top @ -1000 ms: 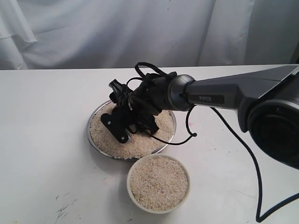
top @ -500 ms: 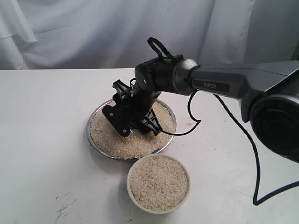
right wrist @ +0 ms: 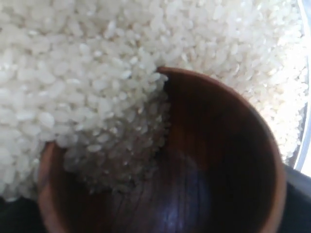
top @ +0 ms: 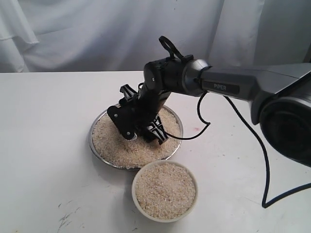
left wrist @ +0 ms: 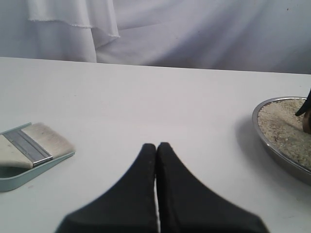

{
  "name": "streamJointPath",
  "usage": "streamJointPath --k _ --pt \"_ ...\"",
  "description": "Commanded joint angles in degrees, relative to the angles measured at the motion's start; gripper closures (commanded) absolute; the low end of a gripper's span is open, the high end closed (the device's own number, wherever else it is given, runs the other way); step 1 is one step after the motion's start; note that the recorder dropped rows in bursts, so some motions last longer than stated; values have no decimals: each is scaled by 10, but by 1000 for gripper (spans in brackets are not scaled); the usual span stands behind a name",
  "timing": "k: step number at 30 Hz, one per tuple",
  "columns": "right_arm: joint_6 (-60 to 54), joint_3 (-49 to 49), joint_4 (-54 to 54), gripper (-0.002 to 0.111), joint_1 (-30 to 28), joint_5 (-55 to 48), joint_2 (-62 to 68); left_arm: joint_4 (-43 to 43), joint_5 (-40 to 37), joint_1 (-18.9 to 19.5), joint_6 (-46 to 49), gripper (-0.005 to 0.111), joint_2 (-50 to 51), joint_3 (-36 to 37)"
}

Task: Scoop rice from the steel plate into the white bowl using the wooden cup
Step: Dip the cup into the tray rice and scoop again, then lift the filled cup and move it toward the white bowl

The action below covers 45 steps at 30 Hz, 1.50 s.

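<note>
The steel plate lies mid-table, heaped with rice. My right gripper points steeply down into that rice, and from outside the arm hides the wooden cup. In the right wrist view the wooden cup fills the frame, tipped on its side. Its rim is dug into the rice, and grains spill into its dark inside. The white bowl, full of rice, stands just in front of the plate. My left gripper hovers over bare table, shut on nothing, left of the plate.
A flat brush rests on a pale blue dustpan on the table near my left gripper. A black cable hangs from the right arm over the table's right side. White cloth covers the back.
My right wrist has risen and swung toward the back, tilting the gripper more steeply into the rice. The plate has shifted slightly to the left. The bowl has not moved.
</note>
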<state>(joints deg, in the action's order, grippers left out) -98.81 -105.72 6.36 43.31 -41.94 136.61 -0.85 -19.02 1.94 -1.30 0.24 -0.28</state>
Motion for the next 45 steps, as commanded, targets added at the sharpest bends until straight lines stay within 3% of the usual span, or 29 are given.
streamJointPath --k 1,10,24,45 --pt "16 12 8 108 -6 -93 21 -1 8 1 -1 107 -2 3" --pt "18 8 10 108 -6 -107 21 -1 8 1 -1 107 -2 3" --pt "14 -78 156 108 -46 -189 27 -1 8 1 -1 107 -2 3" --pt "51 -181 217 108 -71 -219 2 -1 8 1 -1 107 -2 3"
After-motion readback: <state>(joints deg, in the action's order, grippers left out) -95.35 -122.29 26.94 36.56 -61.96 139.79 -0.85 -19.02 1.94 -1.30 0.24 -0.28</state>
